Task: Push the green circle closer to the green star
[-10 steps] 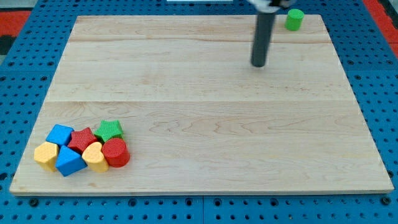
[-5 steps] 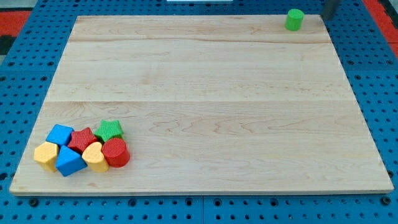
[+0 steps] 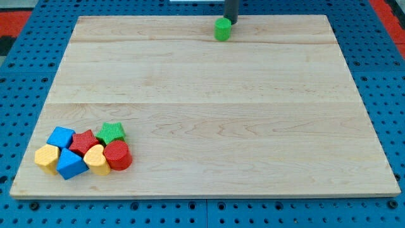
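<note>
While no brand, label or writing is showing anywhere, the dark rod is coming down from the view's top edge and standing nearly upright, with my tip touching the green circle on its upper right side. This arm is carrying no claw, so nothing is being gripped. The green circle is sitting near the top edge of the wooden worktop, well apart from the green star. Measured from the green star, the red cylinder is lying just below it, the yellow heart below-left, the red block touching its left, and two blue blocks and a yellow block further left.
</note>
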`<control>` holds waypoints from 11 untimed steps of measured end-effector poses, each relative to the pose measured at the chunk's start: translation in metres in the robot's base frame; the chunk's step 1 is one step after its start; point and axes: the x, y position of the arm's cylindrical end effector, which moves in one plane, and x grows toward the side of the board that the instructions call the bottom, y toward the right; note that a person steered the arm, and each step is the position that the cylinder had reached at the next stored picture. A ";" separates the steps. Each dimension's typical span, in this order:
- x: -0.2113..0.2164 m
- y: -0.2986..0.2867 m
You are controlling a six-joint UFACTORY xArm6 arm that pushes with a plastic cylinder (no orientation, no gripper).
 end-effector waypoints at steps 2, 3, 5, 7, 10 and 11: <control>0.043 -0.039; 0.064 -0.042; 0.096 -0.042; 0.118 -0.046; 0.145 -0.046; 0.165 -0.046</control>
